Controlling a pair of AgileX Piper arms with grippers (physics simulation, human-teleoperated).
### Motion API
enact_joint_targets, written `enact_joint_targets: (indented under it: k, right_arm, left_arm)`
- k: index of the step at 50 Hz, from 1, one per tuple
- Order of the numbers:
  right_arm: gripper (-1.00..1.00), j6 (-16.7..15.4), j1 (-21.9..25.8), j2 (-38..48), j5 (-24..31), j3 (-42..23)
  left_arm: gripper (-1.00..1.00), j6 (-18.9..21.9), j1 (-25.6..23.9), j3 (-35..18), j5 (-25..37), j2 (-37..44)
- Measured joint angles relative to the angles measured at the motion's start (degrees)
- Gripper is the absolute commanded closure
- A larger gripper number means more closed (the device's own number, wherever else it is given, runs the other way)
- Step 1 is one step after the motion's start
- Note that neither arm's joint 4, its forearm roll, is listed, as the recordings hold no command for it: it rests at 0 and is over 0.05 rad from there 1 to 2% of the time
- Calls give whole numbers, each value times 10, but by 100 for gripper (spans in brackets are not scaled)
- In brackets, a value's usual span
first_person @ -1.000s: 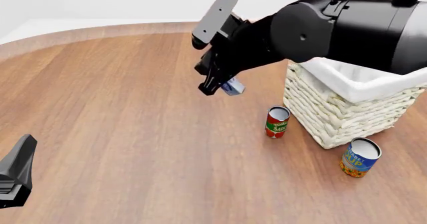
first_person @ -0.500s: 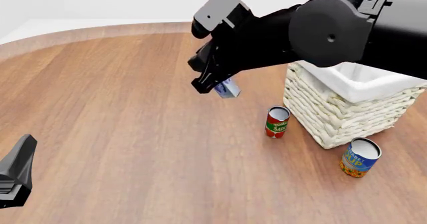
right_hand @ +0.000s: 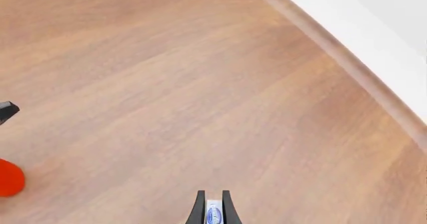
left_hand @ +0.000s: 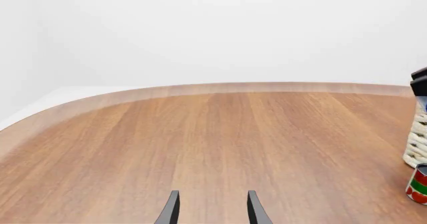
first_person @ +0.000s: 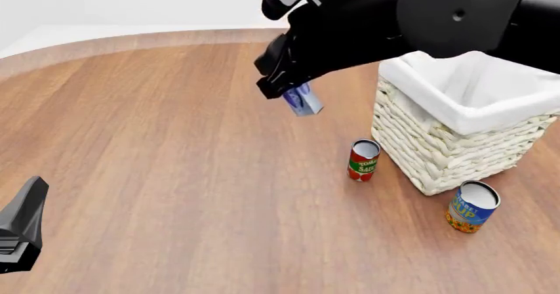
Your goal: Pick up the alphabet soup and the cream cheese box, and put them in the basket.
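My right gripper (first_person: 282,90) is shut on the cream cheese box (first_person: 303,100), a small blue and white box held in the air left of the basket (first_person: 446,146). In the right wrist view the box (right_hand: 214,215) shows pinched between the two dark fingers. The alphabet soup (first_person: 471,206), a blue and yellow can with a silvery top, stands upright on the table by the basket's near corner. My left gripper (left_hand: 211,209) is open over bare wood, with nothing between its fingers; part of it shows at the lower left of the front view (first_person: 20,231).
A red and green tomato sauce can (first_person: 363,160) stands upright just left of the basket, also visible as a can (left_hand: 418,184) at the edge of the left wrist view. The round wooden table's far edge (first_person: 131,41) curves behind.
The right arm has risen with the cream cheese box, lifting it higher and slightly toward the basket. The left arm and both cans have stayed put.
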Motion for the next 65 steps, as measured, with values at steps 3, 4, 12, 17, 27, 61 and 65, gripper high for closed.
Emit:
enact_joint_targets:
  k: [3, 4, 12, 17, 27, 61, 65]
  right_arm:
    - [100, 5, -3, -3, 8, -4]
    - [100, 6, -4, -5, 10, -5]
    - [100, 15, -10, -16, 29, -16]
    - [100, 18, -16, -21, 41, -26]
    - [100, 24, -34, -36, 63, -45]
    - [100, 17, -114, -72, 129, -111]
    - [100, 17, -123, -76, 134, -116]
  left_arm:
    - [-100, 0, 0, 0, 0, 0]
    - [-100, 0, 0, 0, 0, 0]
    - [-100, 0, 0, 0, 0, 0]
    - [-100, 0, 0, 0, 0, 0]
    - [-100, 0, 0, 0, 0, 0]
    - [-100, 0, 0, 0, 0, 0]
    - [-100, 0, 0, 0, 0, 0]
